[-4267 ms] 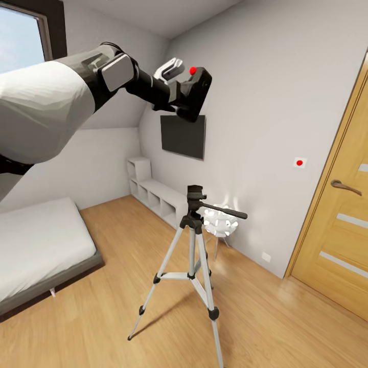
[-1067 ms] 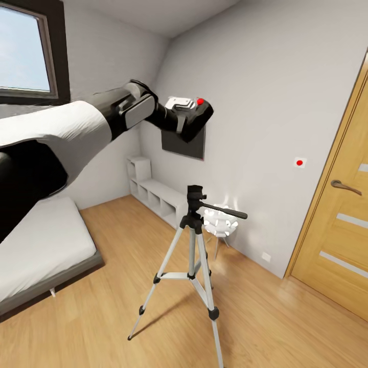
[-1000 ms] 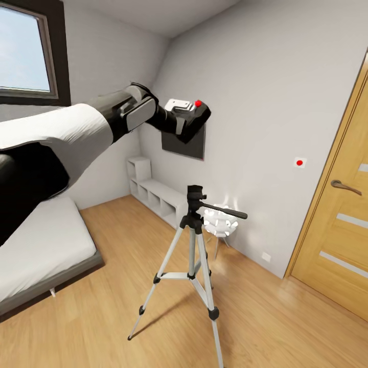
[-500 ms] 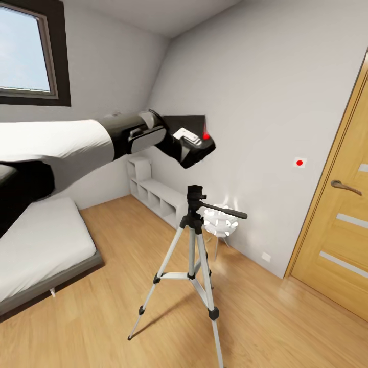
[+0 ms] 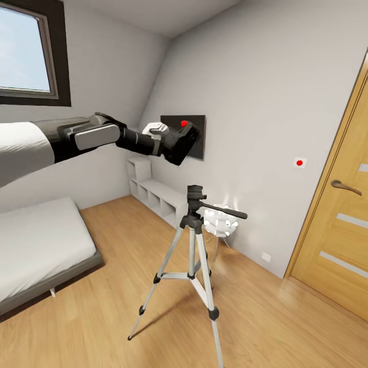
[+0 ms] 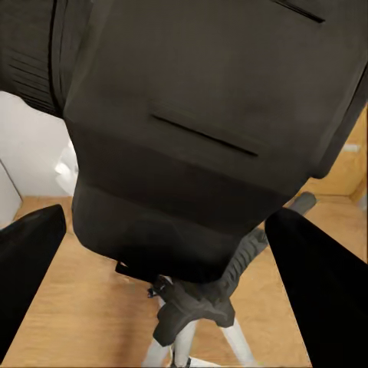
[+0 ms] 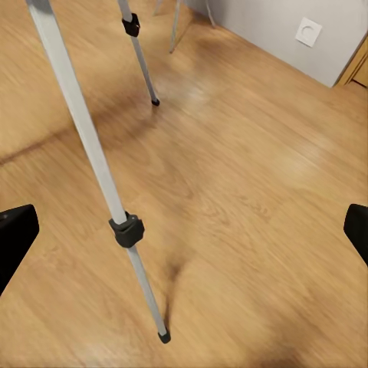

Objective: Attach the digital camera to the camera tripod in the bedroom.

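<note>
Camera (image 5: 180, 141) aloft on outstretched left arm (image 5: 76, 140)

- Open air separates the small black digital camera with a red button (image 5: 180, 140), held in the left tool (image 5: 166, 140) at upper centre, from the black pan head of the silver-legged camera tripod (image 5: 193, 225) below it.
- The long black pan handle (image 5: 225, 210) juts toward the right.
- A white ball-shaped lamp (image 5: 221, 223) crowds the space just behind it.
- Bare light wood floor (image 5: 286, 317) lies open at lower right.
</note>
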{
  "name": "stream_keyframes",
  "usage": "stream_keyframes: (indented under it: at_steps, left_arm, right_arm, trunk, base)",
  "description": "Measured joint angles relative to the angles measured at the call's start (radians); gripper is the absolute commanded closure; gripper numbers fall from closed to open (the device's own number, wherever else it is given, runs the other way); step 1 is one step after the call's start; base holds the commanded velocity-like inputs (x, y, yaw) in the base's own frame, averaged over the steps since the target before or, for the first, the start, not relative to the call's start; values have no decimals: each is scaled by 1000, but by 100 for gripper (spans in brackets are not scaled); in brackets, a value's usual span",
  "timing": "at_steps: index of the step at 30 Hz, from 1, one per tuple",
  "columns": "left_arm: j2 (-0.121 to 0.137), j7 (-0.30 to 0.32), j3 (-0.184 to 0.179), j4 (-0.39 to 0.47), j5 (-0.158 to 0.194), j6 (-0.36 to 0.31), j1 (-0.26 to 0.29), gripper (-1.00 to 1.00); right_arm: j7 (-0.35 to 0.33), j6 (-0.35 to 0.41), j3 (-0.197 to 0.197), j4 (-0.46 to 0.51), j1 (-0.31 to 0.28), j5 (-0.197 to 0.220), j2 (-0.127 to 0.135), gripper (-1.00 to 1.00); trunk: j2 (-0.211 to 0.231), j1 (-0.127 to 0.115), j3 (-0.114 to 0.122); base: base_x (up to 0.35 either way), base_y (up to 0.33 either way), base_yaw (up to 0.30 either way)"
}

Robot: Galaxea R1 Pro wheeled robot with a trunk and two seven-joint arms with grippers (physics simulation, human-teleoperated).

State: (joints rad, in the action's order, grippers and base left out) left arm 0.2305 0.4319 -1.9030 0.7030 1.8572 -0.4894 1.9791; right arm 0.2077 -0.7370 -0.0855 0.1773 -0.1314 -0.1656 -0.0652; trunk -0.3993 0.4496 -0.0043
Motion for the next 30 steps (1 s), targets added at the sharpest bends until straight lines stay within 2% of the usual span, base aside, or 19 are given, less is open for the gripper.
stream_keyframes:
  at_steps: [3, 6, 8, 10, 12, 13, 14, 15, 17, 18, 20, 22, 26, 30]
  left_arm:
    - [10, 12, 28, -17, -3, -4, 0, 100]
    - [3, 15, 38, -26, -14, -18, 0, 100]
    - [-1, 15, 40, -29, -33, -44, 0, 100]
    - [-10, 18, 41, -29, -82, -100, 0, 100]
    - [-32, 34, 42, -30, -166, -160, 2, 100]
    - [-64, 78, 42, -36, -288, -209, 4, 100]
    - [-78, 108, 42, -46, -364, -230, 5, 100]
    - [-91, 170, 40, -81, -489, -251, 6, 100]
    - [-105, 284, 42, -156, -607, -267, 7, 100]
    - [-112, 393, 42, -219, -663, -268, 7, 100]
    - [-117, 521, 44, -282, -699, -263, 8, 100]
    - [-119, 579, 44, -313, -716, -255, 8, 100]
    - [-121, 611, 44, -330, -725, -249, 9, 100]
    - [-136, 619, 44, -333, -726, -245, 10, 100]
  right_arm:
    - [0, 0, 0, 0, 0, 0, 0, -100]
    - [0, 0, 0, 0, 0, 0, 0, -100]
    - [0, 0, 0, 0, 0, 0, 0, -100]
    - [0, 0, 0, 0, 0, 0, 0, -100]
    - [0, 0, 0, 0, 0, 0, 0, -100]
    - [0, 0, 0, 0, 0, 0, 0, -100]
    - [0, 0, 0, 0, 0, 0, 0, -100]
    - [0, 0, 0, 0, 0, 1, 0, -100]
    - [0, 0, 0, 0, 0, 0, 0, -100]
    - [0, 0, 0, 0, 0, 0, 0, -100]
    - [0, 0, 0, 0, 0, 0, 0, -100]
    - [0, 0, 0, 0, 0, 0, 0, -100]
    - [0, 0, 0, 0, 0, 0, 0, -100]
    - [0, 0, 0, 0, 0, 0, 0, -100]
  trunk:
    - [0, 0, 0]
    - [0, 0, 0]
    - [0, 0, 0]
    - [0, 0, 0]
    - [0, 0, 0]
    - [0, 0, 0]
    - [0, 0, 0]
    - [0, 0, 0]
    - [0, 0, 0]
    - [0, 0, 0]
    - [0, 0, 0]
    - [0, 0, 0]
    - [0, 0, 0]
    - [0, 0, 0]
  base:
    - [0, 0, 0]
    - [0, 0, 0]
    - [0, 0, 0]
    - [0, 0, 0]
    - [0, 0, 0]
    - [0, 0, 0]
    - [0, 0, 0]
    - [0, 0, 0]
    - [0, 0, 0]
    - [0, 0, 0]
    - [0, 0, 0]
    - [0, 0, 0]
    - [0, 0, 0]
    - [0, 0, 0]
